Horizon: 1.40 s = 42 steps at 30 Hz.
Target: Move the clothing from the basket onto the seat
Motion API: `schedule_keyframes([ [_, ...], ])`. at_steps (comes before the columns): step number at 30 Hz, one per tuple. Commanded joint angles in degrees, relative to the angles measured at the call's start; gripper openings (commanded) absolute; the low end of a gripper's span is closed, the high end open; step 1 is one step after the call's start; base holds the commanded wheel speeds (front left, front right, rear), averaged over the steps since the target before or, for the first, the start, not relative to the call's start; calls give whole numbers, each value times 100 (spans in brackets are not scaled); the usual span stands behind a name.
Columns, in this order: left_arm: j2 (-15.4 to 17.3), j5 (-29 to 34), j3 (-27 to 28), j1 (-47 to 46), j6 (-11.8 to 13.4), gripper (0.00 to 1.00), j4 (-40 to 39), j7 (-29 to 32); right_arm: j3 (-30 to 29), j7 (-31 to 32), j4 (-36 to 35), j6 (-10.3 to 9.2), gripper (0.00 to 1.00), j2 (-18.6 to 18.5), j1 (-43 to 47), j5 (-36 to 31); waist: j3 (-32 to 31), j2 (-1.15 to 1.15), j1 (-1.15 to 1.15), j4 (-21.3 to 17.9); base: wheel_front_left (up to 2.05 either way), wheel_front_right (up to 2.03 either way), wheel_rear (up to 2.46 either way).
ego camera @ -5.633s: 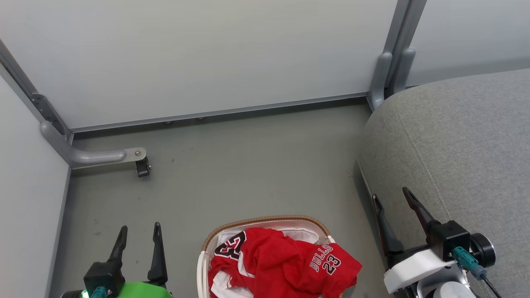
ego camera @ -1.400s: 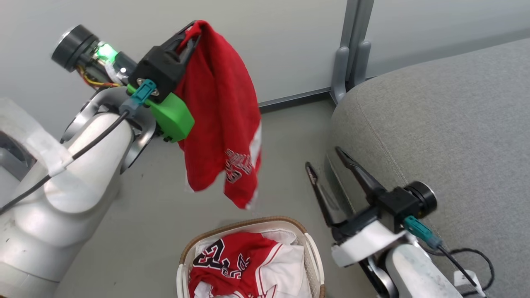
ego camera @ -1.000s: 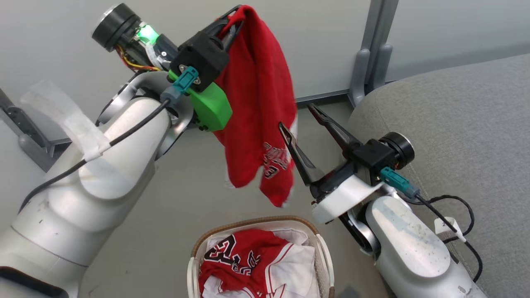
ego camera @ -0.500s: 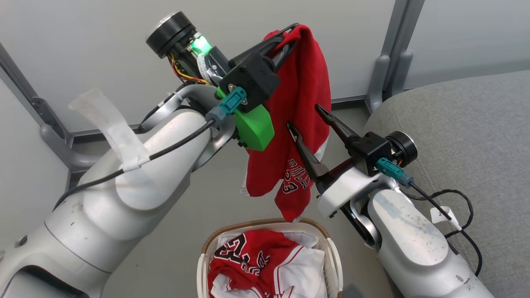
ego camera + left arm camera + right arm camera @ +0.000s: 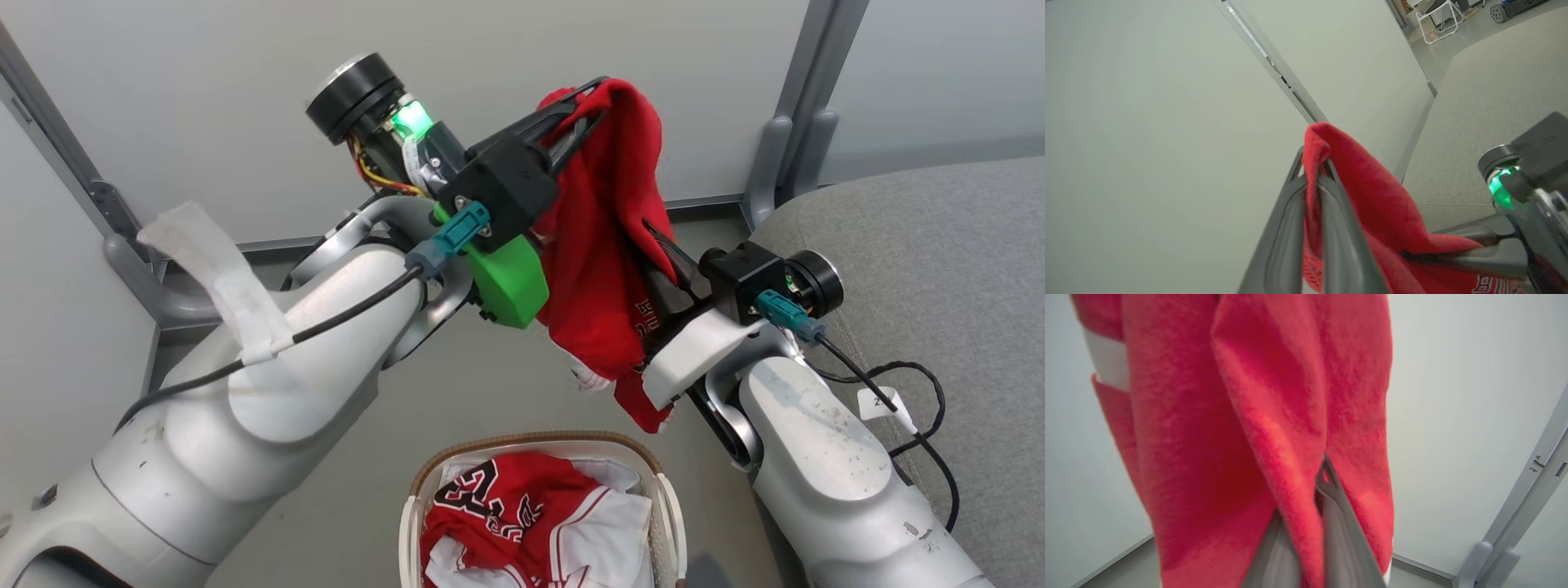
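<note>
Left gripper (image 5: 589,100) is held high, fingers pressed together on the top fold of the red garment (image 5: 600,245). In the left wrist view, cloth is seen pinched between both fingers. The garment is draped downward from that pinch, clear of the floor (image 5: 482,392). Right gripper (image 5: 653,237) is placed at 4 o'clock of the left one. Its fingers are closed on a lower fold of the same garment, tips buried in cloth. The basket (image 5: 531,442) is noted at 6 o'clock of the hanging garment, set on the floor, with more red and white clothing (image 5: 506,506) heaped inside. The seat (image 5: 939,245) is located at 2 o'clock of the basket; the garment is held apart from it.
</note>
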Motion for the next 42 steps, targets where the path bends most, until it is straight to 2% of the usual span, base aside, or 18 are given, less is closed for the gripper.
schedule_keyframes([
  [1,67,-82,41,149,61,0,37,-42,-5,-10,16,-6,0,-19,-12,38,5,0,0,-9,0,0,0],
  [7,226,-263,166,592,262,0,192,-290,-56,-10,16,-6,0,-20,65,39,26,0,0,-48,0,0,0],
  [8,246,-303,191,669,299,4,220,-343,-72,-11,16,-6,0,-20,78,34,28,0,0,-52,0,0,0],
  [11,287,-445,282,966,450,44,318,-579,-144,-10,6,-6,0,-20,126,25,33,0,0,-66,0,0,0],
  [12,282,-488,320,1069,493,63,348,-652,-171,-10,6,-6,0,-20,139,18,36,0,0,-68,0,0,0],
  [13,275,-547,362,1210,541,99,390,-737,-206,-10,13,-6,0,-20,153,3,39,0,0,-69,0,0,0],
  [20,217,-799,550,1985,735,100,711,-1072,-433,-10,78,-6,0,-18,230,-104,68,0,0,-71,0,0,0],
  [25,152,-816,682,2477,717,100,903,-1116,-499,-11,66,-6,0,-19,250,-188,100,0,0,-94,0,0,0],
  [35,-75,-604,1319,3275,550,100,809,-1119,-553,-11,27,-6,0,-20,263,-250,185,0,0,-196,0,0,0],
  [42,-261,-342,1720,3459,394,100,708,-1118,-610,-11,-4,-6,0,-23,79,-332,401,0,0,-457,0,0,0],
])
